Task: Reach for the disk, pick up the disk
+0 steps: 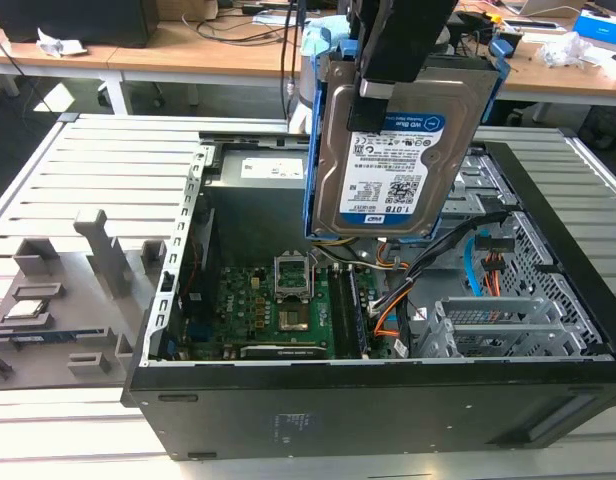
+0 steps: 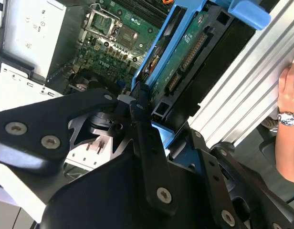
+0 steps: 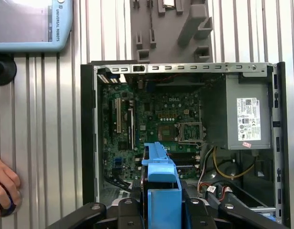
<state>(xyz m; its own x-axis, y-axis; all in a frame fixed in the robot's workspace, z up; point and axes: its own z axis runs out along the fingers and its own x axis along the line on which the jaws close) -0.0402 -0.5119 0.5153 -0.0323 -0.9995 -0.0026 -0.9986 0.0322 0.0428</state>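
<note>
The disk, a silver hard drive with a blue-and-white label and a blue side frame, hangs upright above the open computer case. My gripper comes down from above and is shut on the disk's upper edge. In the second wrist view, the disk's blue frame and underside board run away from the black fingers clamped on it. In the first wrist view, the blue frame sits between the gripper's black links, high over the motherboard.
Inside the case are the grey power-supply box, cables and an empty drive bay. A grey fixture lies on the slatted table at the exterior view's left. A person's hand rests on the table, and a teach pendant lies nearby.
</note>
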